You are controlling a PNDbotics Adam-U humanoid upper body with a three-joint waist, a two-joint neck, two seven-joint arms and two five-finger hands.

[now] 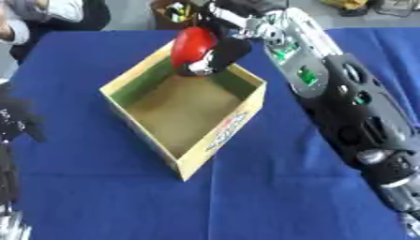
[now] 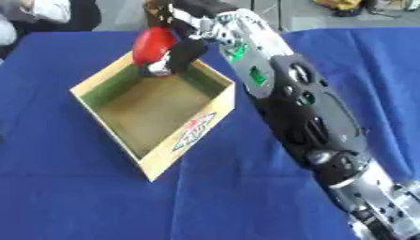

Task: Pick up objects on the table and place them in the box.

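An open cardboard box [image 1: 232, 126] with a brown floor sits on the blue tablecloth, empty inside. My right arm reaches in from the right, and my right hand [image 1: 223, 55] is curled round a red rounded object [image 1: 192, 45]. It holds that object above the box's far corner, just over the rim. My left hand [image 1: 15, 123] shows dark at the left edge of the left eye view, low beside the table; its fingers are too blurred to read.
The blue tablecloth [image 1: 271, 187] covers the whole table. A person sits at the far left edge, not touching anything. A dark container with yellow items [image 1: 176, 11] stands beyond the table's far edge.
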